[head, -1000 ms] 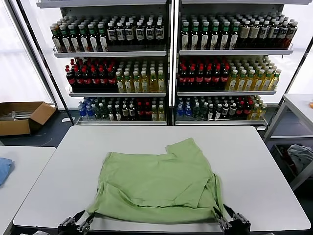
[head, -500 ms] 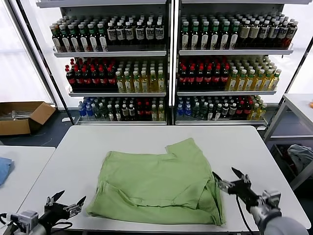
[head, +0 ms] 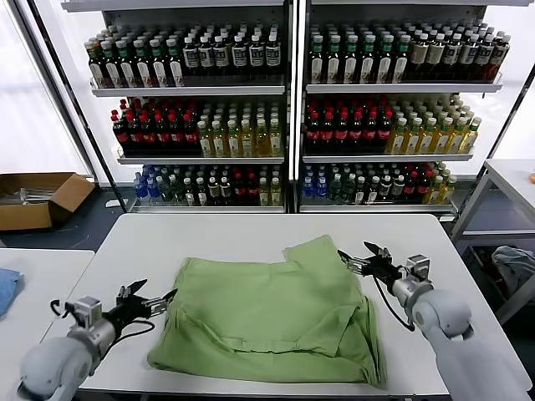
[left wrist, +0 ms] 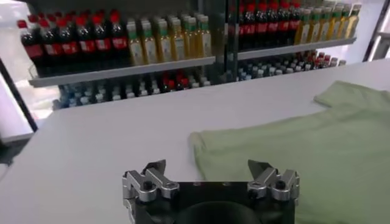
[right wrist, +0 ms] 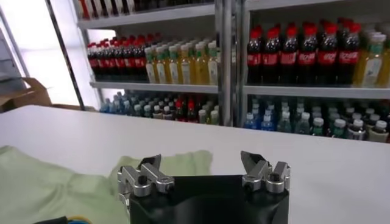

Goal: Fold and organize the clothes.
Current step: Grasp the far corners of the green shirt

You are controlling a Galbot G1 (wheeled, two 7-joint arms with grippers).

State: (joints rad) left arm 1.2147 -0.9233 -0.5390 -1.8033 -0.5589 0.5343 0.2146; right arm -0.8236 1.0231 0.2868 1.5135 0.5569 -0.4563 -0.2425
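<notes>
A light green shirt (head: pixel 272 313) lies partly folded on the white table (head: pixel 251 238), one sleeve sticking out at the far right. My left gripper (head: pixel 152 299) is open and empty, just left of the shirt's left edge, which shows in the left wrist view (left wrist: pixel 292 140). My right gripper (head: pixel 358 257) is open and empty, close to the sleeve at the shirt's far right; the right wrist view shows the green fabric (right wrist: pixel 55 189) below it. No collar, buttons or chest print show.
Shelves of bottles (head: pixel 288 109) stand behind the table. A cardboard box (head: pixel 38 199) lies on the floor at left. A blue cloth (head: pixel 7 288) lies on a side table at left. A grey-blue bundle (head: pixel 514 266) lies at right.
Both grippers have let go of the shirt's near edge, opened, and moved up the table: the left to the shirt's left edge, the right to its far right sleeve. The shirt lies still.
</notes>
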